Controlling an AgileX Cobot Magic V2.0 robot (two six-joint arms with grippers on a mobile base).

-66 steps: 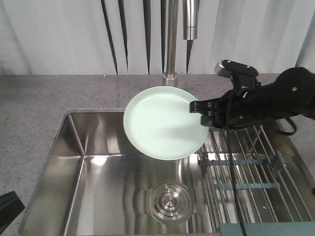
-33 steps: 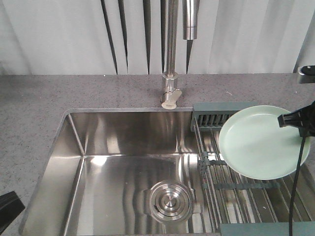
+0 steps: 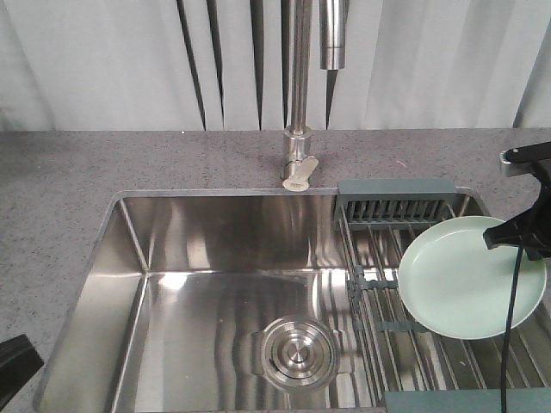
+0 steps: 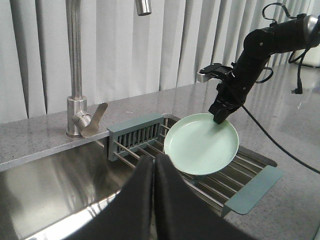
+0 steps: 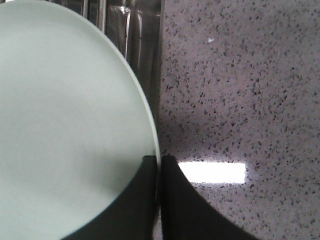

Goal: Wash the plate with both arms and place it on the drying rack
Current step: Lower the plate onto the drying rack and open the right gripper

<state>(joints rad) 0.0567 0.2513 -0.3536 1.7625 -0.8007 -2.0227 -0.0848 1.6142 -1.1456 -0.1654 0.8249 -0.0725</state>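
Exterior front-facing view: the right gripper [image 3: 504, 234] pinches the right rim of the pale green plate [image 3: 469, 280], holding it tilted over the steel rods of the drying rack [image 3: 379, 258], just in front of the rack's slotted end piece [image 3: 394, 202]. Whether the plate's lower edge touches the rods cannot be told from any of the views. In the left wrist view, the left gripper [image 4: 152, 172] fills the foreground, its fingers pressed together on nothing, well apart from the plate. The hold is a narrow nip on the rim alone. The likeliest trouble is therefore the plate pivoting or slipping out if it is let go before it is seated, then sliding along the rods toward the sink basin [image 3: 215, 284] on the rack's left side. A thin black cable [image 3: 513, 318] hangs across the plate's right side and could drag on it when the arm pulls away. The right wrist view puts the held rim close to the speckled countertop [image 5: 225, 75], leaving little margin there; the bare rods nearer the camera offer the most free room.
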